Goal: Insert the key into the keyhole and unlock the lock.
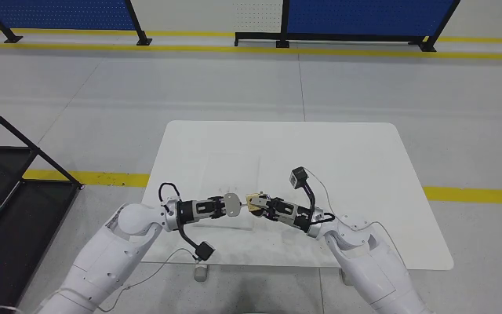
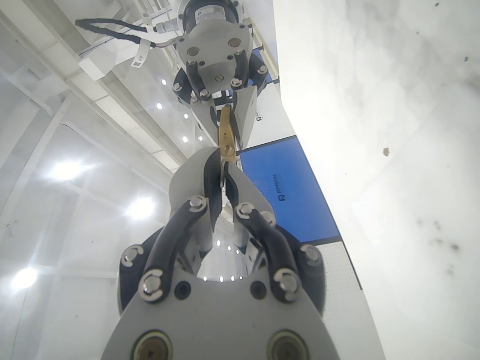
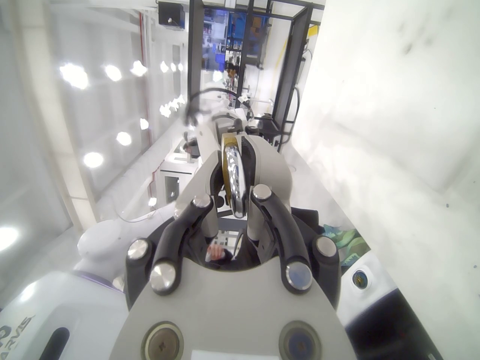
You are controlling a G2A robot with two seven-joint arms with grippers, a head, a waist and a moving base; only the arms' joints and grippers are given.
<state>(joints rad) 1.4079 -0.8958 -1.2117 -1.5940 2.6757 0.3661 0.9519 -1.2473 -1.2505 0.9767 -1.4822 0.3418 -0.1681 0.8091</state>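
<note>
Left jaws pinch a thin silver metal key [image 2: 224,179], its tip meeting the small brass padlock [image 2: 226,132] clamped between the right jaws directly opposite; both seem stiff, slick and light, best held by flat faces.

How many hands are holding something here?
2. The left hand holds the key, and the right hand holds the brass lock; they meet over the table.

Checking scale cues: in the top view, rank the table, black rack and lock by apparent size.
1. table, by far.
2. black rack, though the frame edge cuts it off.
3. lock, a small brass speck.
</note>
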